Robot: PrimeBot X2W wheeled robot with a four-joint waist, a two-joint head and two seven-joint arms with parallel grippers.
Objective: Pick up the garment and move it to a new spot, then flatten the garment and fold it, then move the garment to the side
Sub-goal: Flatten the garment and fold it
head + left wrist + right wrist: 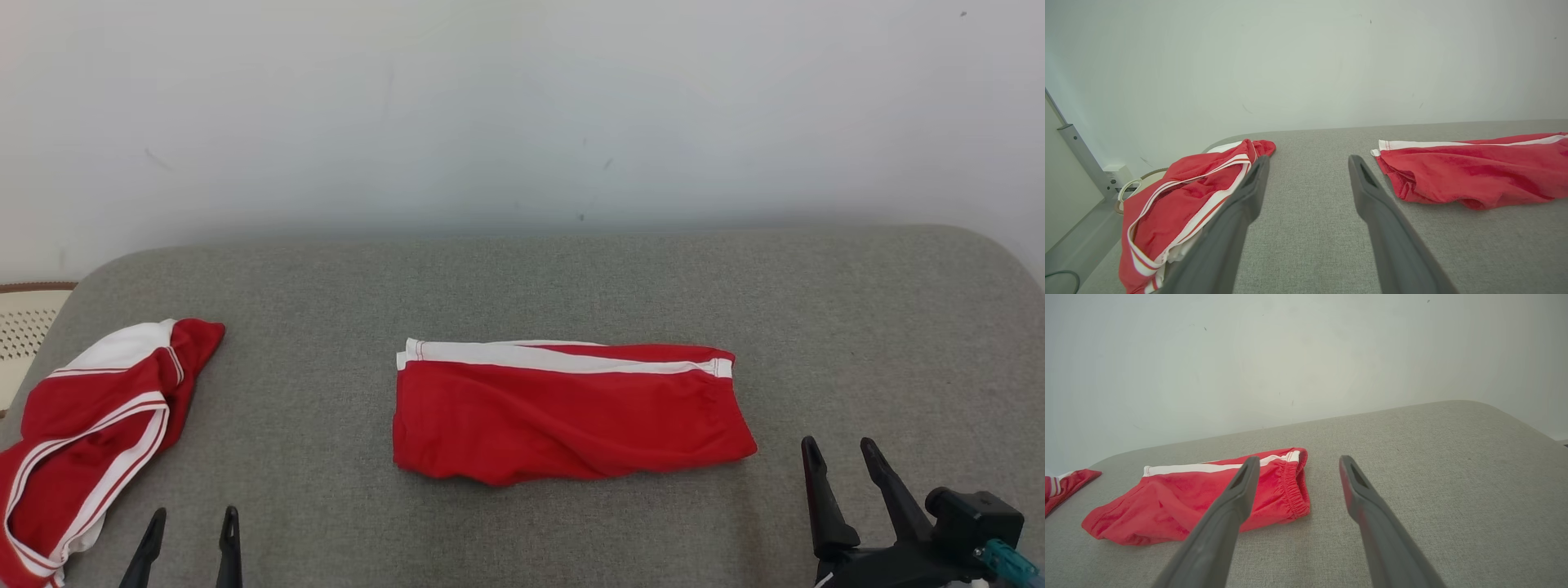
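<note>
A red garment [563, 412] with a white stripe lies loosely folded into a rumpled, uneven strip at the middle of the grey table; it is also in the left wrist view [1474, 171] and the right wrist view [1200, 498]. My left gripper [194, 518] stands open at the lower left, empty, its tips [1308, 161] pointing at bare table between the two red pieces. My right gripper [838, 447] is open and empty at the lower right, just right of the folded garment's waistband end [1296, 486].
A second red and white garment [90, 441] lies crumpled at the table's left edge [1184, 204]. A pale woven basket [24, 327] stands beyond that edge. The grey table [571, 278] ends at a white wall behind.
</note>
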